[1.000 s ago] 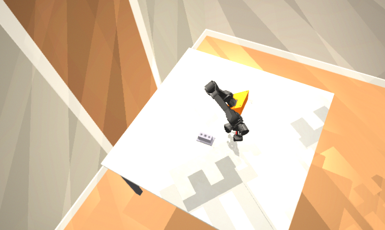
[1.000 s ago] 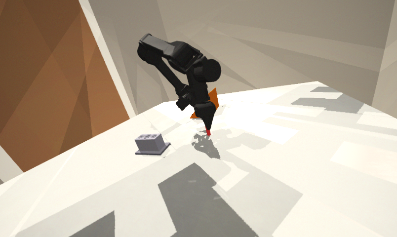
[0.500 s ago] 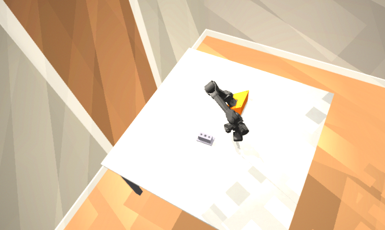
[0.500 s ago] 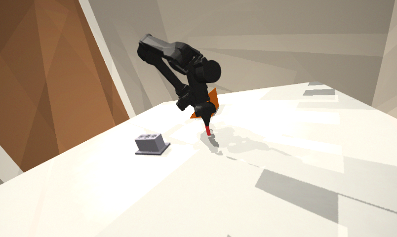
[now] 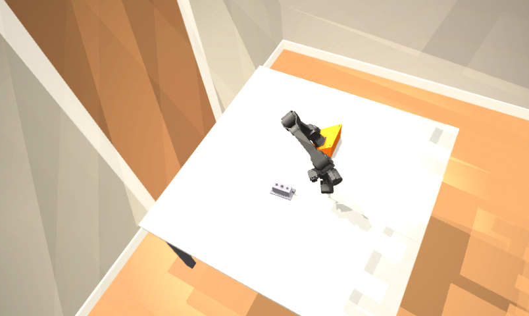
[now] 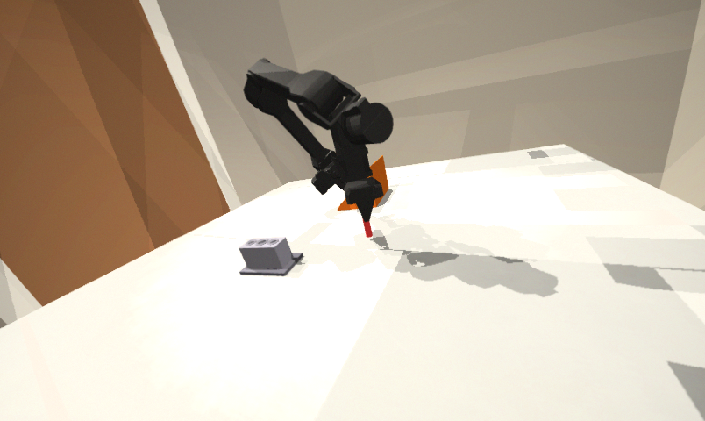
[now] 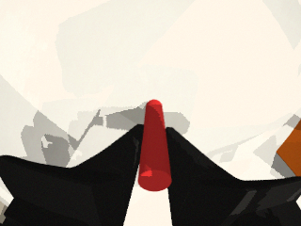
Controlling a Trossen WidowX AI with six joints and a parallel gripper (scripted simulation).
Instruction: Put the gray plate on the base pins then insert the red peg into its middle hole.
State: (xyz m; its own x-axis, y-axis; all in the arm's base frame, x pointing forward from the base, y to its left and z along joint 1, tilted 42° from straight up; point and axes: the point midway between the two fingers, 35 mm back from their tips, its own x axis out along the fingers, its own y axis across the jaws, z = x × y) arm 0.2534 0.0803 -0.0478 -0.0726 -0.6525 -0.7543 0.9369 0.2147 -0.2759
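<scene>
The gray plate (image 5: 281, 191) (image 6: 265, 257), a thick block with three holes in its top, lies flat on the base (image 5: 281, 195) (image 6: 262, 271), whose thin flange shows around its foot. The middle hole shows no peg. My gripper (image 6: 366, 221) (image 7: 153, 132) is shut on the red peg (image 6: 367, 229) (image 7: 154, 151), to the right of the plate in the top and exterior views. The peg stands nearly upright between the fingertips, its lower end at or just above the table. Whether it touches the table I cannot tell. In the top view the peg is hidden by the arm.
An orange wedge-shaped block (image 5: 335, 137) (image 6: 380, 174) (image 7: 292, 150) stands behind the gripper, close to the arm's links. The white table (image 5: 227, 164) (image 6: 189, 333) carries everything, with patches of shadow.
</scene>
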